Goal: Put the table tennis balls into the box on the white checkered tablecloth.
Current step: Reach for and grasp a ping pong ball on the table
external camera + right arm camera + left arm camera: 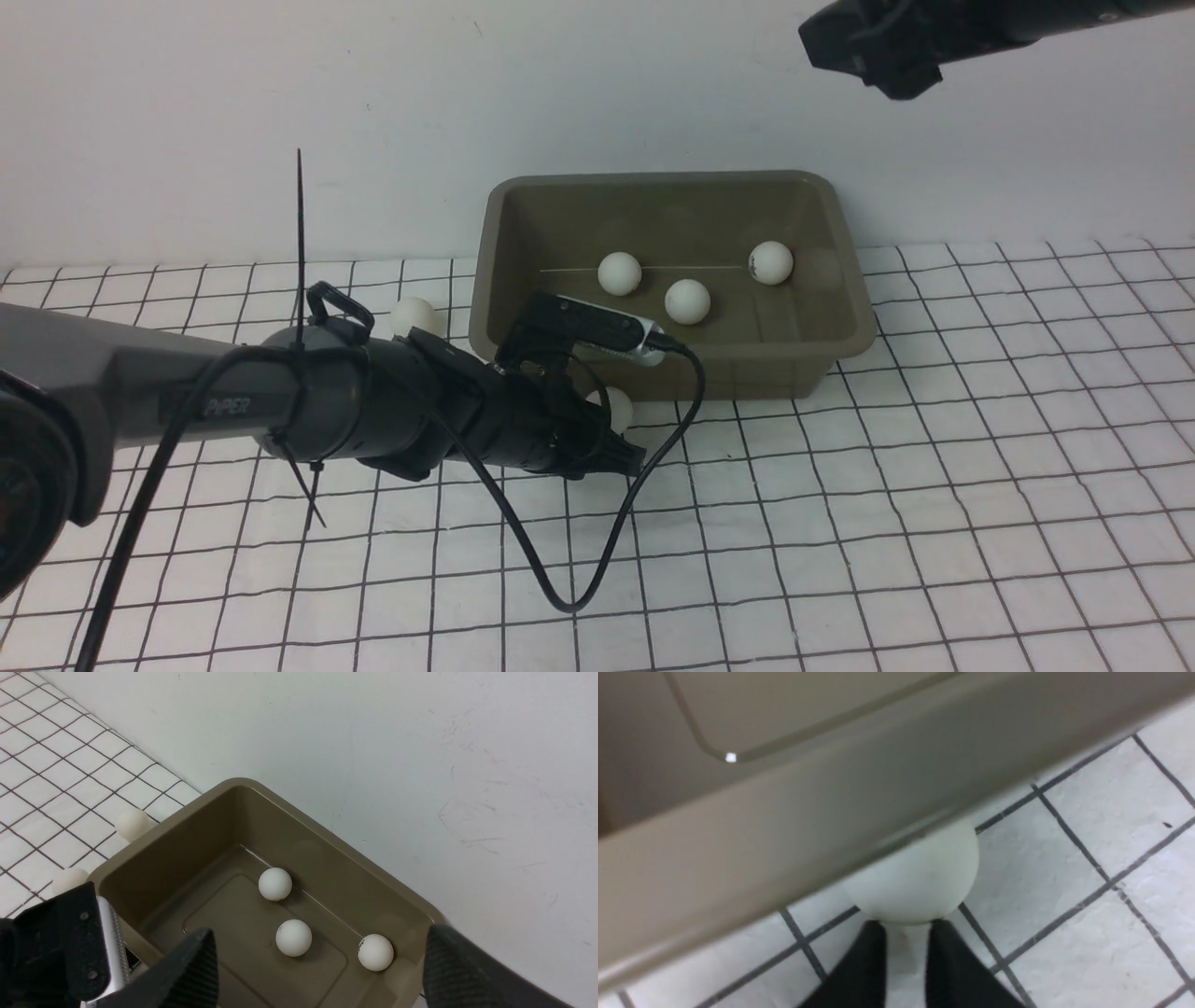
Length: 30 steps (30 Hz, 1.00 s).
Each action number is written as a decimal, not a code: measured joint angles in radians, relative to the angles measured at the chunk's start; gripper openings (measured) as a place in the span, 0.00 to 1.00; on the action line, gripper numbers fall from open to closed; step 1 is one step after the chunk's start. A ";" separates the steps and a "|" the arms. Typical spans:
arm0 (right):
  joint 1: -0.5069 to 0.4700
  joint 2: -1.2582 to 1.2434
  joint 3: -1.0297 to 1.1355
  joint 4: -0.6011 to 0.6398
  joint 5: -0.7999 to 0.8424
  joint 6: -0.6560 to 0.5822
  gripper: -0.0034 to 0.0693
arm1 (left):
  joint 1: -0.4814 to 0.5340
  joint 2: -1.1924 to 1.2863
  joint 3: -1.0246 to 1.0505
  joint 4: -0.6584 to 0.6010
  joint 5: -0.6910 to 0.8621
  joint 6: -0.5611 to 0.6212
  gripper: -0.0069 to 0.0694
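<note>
The olive-grey box [672,179] stands at the back of the white checkered tablecloth [934,467] and holds three table tennis balls [620,273] [687,301] [771,262]. Another ball [415,315] lies left of the box. One more ball [920,882] rests on the cloth against the box's front wall [784,826]. My left gripper [906,926] is low in front of it, its black fingers close together, tips touching the ball's near side without enclosing it. My right gripper [317,940] hangs open and empty above the box.
A white wall rises right behind the box. A black cable [597,560] loops from the left wrist down onto the cloth. The left arm [280,401] stretches across the left half of the cloth.
</note>
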 joint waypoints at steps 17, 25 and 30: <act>0.000 0.001 0.000 0.000 -0.010 0.015 0.78 | 0.001 -0.059 -0.005 -0.002 0.035 0.046 0.08; -0.064 0.001 0.000 -0.114 0.218 0.237 0.78 | 0.001 -0.092 -0.005 0.049 0.179 0.056 0.08; -0.188 0.015 0.000 -0.216 0.467 0.417 0.78 | 0.001 -0.092 -0.004 0.058 0.384 0.077 0.08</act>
